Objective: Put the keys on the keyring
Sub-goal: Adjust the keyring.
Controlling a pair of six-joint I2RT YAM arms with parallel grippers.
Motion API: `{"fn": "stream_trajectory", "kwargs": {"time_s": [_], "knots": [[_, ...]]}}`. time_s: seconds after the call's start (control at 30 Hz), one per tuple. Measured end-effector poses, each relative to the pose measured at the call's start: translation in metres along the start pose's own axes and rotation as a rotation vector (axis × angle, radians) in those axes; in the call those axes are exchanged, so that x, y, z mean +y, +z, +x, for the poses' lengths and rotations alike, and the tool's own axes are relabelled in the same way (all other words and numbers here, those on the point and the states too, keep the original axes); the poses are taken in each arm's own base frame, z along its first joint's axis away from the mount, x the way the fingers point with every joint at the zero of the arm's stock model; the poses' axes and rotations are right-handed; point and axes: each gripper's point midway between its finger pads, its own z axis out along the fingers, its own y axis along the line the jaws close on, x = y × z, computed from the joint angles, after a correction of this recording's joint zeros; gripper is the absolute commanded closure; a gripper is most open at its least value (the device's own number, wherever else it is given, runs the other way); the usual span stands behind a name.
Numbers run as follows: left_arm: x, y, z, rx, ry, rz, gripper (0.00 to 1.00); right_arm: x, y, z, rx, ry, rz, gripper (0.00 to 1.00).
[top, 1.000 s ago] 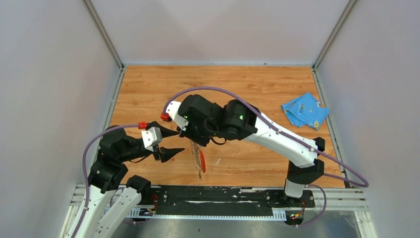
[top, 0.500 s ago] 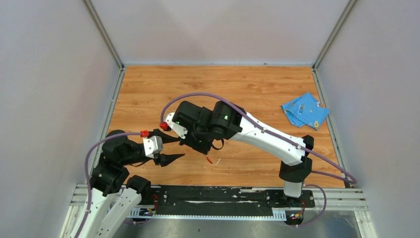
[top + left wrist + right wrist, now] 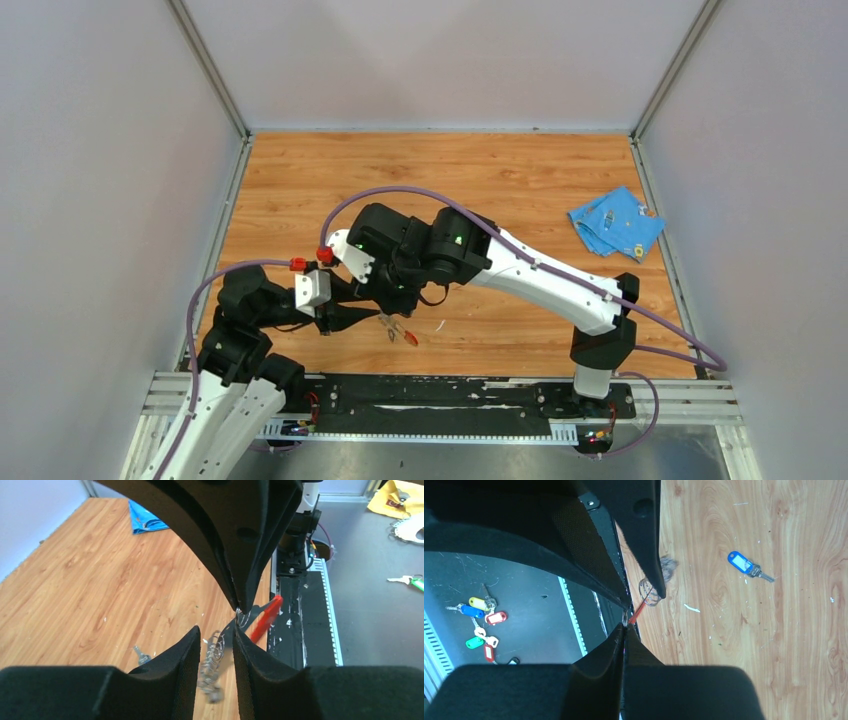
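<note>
My right gripper (image 3: 625, 625) is shut on the keyring, pinching it by a thin bit of metal. The red strap (image 3: 405, 335) hangs just over the table's near edge. My left gripper (image 3: 215, 630) is open, its fingers on either side of the dangling coil of metal rings (image 3: 216, 652), with a gap on each side. A blurred grey thing (image 3: 215, 695) dangles below the coil. One key with a blue head (image 3: 741, 562) lies flat on the wood, and its silver blade (image 3: 141, 655) shows beside my left finger.
A blue cloth (image 3: 615, 222) lies at the table's right edge. The black rail (image 3: 450, 390) with the arm bases runs along the near edge. Beyond it, on the grey floor, lie several coloured key tags (image 3: 481, 625). A white scrap (image 3: 691, 608) lies on the wood.
The right gripper has carried the keyring lower and toward the near edge, up to the left gripper. The left arm has shifted right, and its fingers have narrowed around the ring.
</note>
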Motion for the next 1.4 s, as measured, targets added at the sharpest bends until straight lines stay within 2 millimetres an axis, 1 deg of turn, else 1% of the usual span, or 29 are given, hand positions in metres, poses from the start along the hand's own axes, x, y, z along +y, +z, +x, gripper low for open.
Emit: {"fn": "stream_trajectory", "kwargs": {"time_s": [0.13,0.27,0.4,0.47,0.53,0.6,0.77,0.9,1.17,1.3,1.4], "knots": [[-0.004,0.000,-0.002,-0.006,0.000,0.020,0.71,0.002,0.002,0.002,0.004,0.001,-0.010,1.00],[-0.007,-0.001,-0.002,-0.008,0.006,0.033,0.70,0.002,0.003,0.002,0.005,0.001,-0.014,1.00],[-0.011,-0.001,-0.001,-0.005,0.012,0.056,0.66,0.002,0.004,0.001,0.000,0.002,-0.015,1.00],[-0.016,-0.002,0.003,0.007,0.003,0.081,0.65,0.002,0.006,-0.002,-0.013,0.002,-0.015,1.00],[-0.022,-0.003,0.004,0.009,0.003,0.110,0.65,0.001,0.010,-0.008,-0.039,0.002,-0.014,1.00],[-0.024,-0.004,0.004,0.014,-0.001,0.118,0.65,0.001,0.012,-0.010,-0.049,0.004,-0.014,1.00],[-0.024,-0.004,0.005,0.020,-0.008,0.121,0.72,0.003,0.014,-0.012,-0.059,0.005,-0.022,1.00],[-0.021,-0.004,0.003,0.022,0.005,0.105,0.81,0.005,0.016,-0.014,-0.067,0.002,-0.030,1.00],[-0.015,-0.007,0.002,0.064,0.035,0.071,0.82,0.004,0.016,-0.016,-0.088,-0.009,-0.029,1.00],[-0.012,-0.010,-0.003,0.084,0.084,0.053,0.88,0.003,0.012,-0.021,-0.114,-0.020,-0.021,1.00],[-0.011,-0.011,-0.004,0.090,0.105,0.049,0.93,0.002,0.009,-0.020,-0.118,-0.024,-0.017,1.00]]}}
